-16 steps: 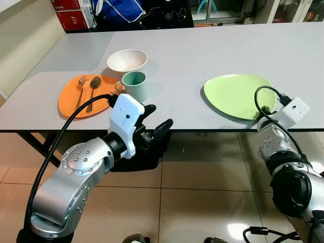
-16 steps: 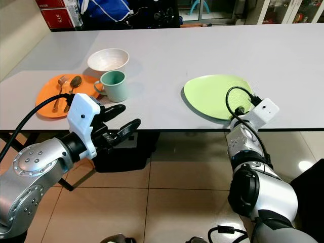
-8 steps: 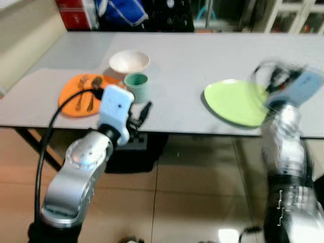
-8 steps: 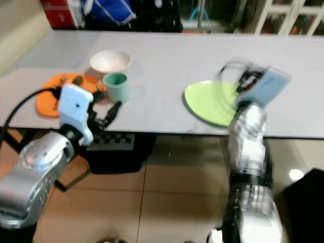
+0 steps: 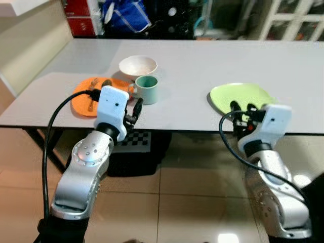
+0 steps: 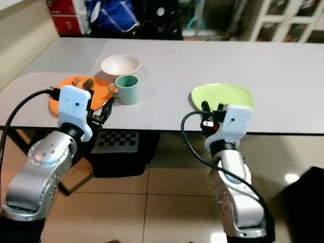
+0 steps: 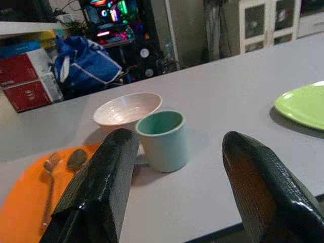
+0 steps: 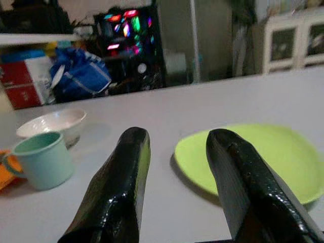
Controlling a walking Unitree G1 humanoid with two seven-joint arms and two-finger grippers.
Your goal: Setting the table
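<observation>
On the grey table (image 5: pixel 192 61), an orange plate (image 5: pixel 83 97) holds a fork (image 7: pixel 48 185) and a spoon (image 7: pixel 76 159). Just past it are a white bowl (image 5: pixel 137 65) and a teal mug (image 5: pixel 147 89). A green plate (image 5: pixel 242 94) lies to the right near the front edge. My left gripper (image 5: pixel 135 108) is open at the table's front edge, pointing at the mug and holding nothing. My right gripper (image 5: pixel 242 108) is open at the edge in front of the green plate, with its fingers (image 8: pixel 126 177) empty.
Under the table, below the left gripper, sits a dark object with a checkered top (image 5: pixel 134 139). Red boxes (image 5: pixel 78 17) and a blue bag (image 5: pixel 124 15) lie beyond the far side, with white cabinets (image 5: pixel 288 20) at the back right. The floor is tiled.
The camera view has shifted. Both arms have moved, and the right one has risen: the left gripper now faces the mug and the right gripper faces the green plate.
</observation>
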